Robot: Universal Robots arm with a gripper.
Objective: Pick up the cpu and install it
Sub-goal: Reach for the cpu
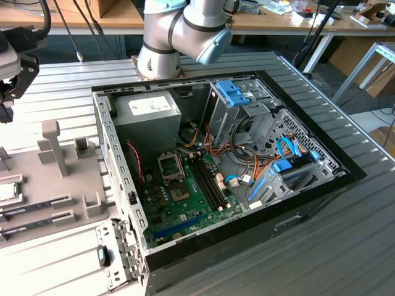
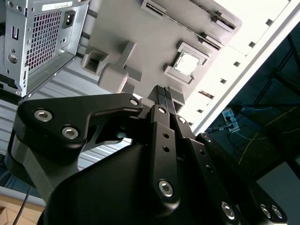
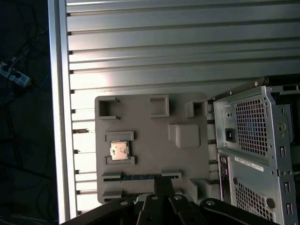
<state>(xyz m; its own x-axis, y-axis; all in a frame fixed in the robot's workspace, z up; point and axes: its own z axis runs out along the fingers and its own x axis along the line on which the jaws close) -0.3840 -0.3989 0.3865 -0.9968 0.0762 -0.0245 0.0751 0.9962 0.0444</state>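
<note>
The cpu [image 3: 119, 151] is a small silver square with a thin green rim. It lies flat in a raised holder on the grey tray [image 3: 150, 140], and the second wrist view shows the cpu [image 2: 186, 63] too. My gripper [image 2: 165, 96] hangs above the tray, apart from the chip, shut with nothing between its black fingers [image 3: 163, 183]. In the exterior view the cpu [image 1: 6, 191] is at the far left edge, below the gripper's black body [image 1: 18, 74]. The motherboard's socket frame [image 1: 171, 166] lies inside the open computer case [image 1: 296, 216].
Long memory sticks [image 1: 37, 203] lie in slots on the tray beside grey upright posts [image 1: 52, 148]. The case holds a grey power supply [image 1: 148, 114], blue drive brackets [image 1: 234, 92] and cable bundles [image 1: 247, 166]. The arm's base [image 1: 160, 58] stands behind the case on the ribbed metal table [image 1: 345, 246].
</note>
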